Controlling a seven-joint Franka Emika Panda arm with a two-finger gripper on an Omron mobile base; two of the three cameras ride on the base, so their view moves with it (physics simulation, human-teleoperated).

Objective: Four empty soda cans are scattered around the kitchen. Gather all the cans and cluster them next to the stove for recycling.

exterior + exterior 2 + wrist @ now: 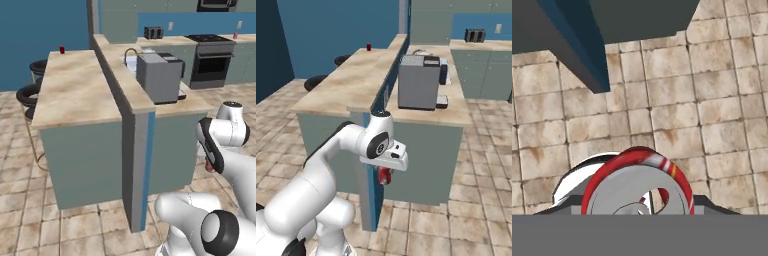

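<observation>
Gripper (386, 176) closed on a red soda can (637, 182), carried low over the tiled floor (712, 100) beside the peninsula's end panel (421, 160). Beyond, a second red can (62, 49) upright at the far corner of the raised bar worktop (75, 95), not yet collected. Farther off, stove (211, 55) on the back wall, with one small pinkish can (235, 35) just beside it on the counter, seemingly delivered. Judged roughly a quarter done: held can undelivered, bar can and a fourth pending.
</observation>
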